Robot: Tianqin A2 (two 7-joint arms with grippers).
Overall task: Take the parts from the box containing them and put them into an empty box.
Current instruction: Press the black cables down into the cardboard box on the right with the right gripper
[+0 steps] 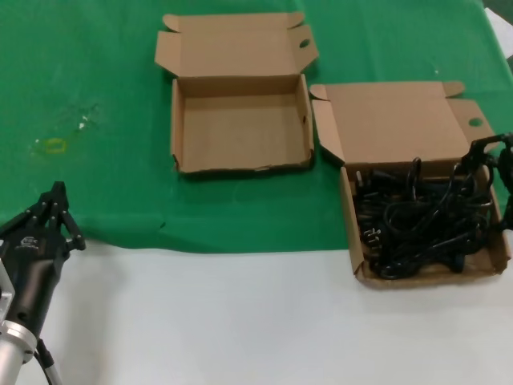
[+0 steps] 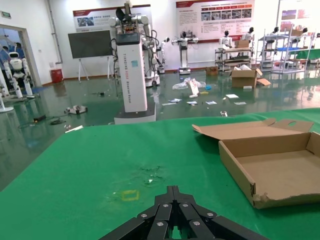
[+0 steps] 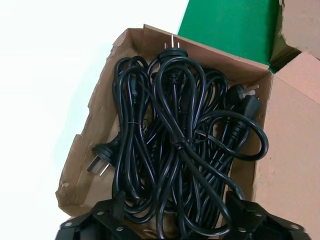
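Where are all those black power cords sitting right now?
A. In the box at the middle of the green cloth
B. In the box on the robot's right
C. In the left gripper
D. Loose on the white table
B: the cords fill the right-hand box, while the middle box holds nothing.
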